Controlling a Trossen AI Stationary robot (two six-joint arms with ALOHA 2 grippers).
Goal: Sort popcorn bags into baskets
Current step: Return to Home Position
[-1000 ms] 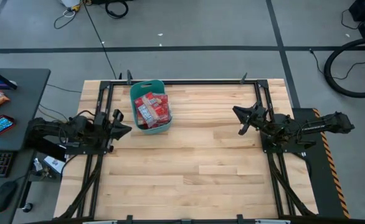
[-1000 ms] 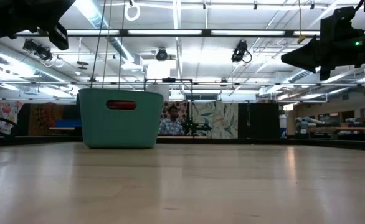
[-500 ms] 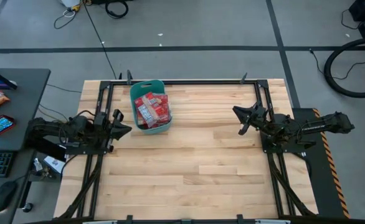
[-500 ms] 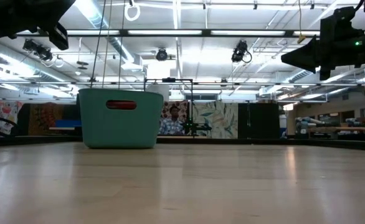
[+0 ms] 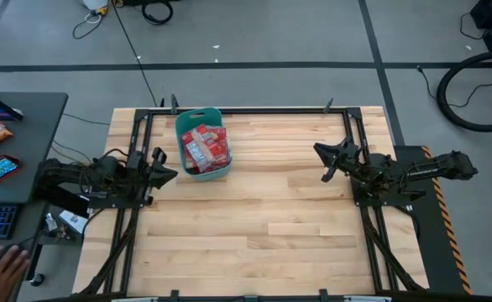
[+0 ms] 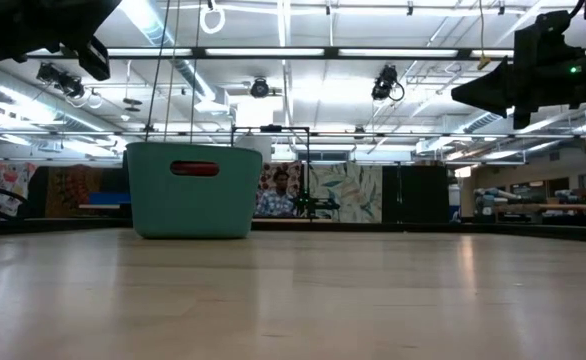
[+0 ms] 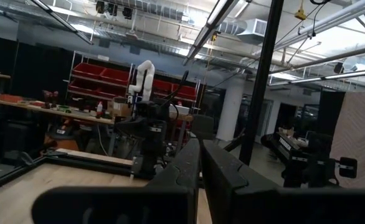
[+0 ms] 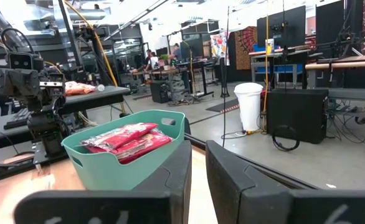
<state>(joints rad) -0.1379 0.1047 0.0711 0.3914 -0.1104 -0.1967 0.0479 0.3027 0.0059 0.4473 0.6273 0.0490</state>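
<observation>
Popcorn bags piled in teal basket, far-left on bench, long axis front-to-back. Left end effector just beside it, narrow, empty. Right end effector well apart, narrow, empty.

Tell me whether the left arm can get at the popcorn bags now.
Probably yes. The left gripper sits beside the basket, whose open top exposes the popcorn bags; nothing lies between. The right gripper waits across the table.
</observation>
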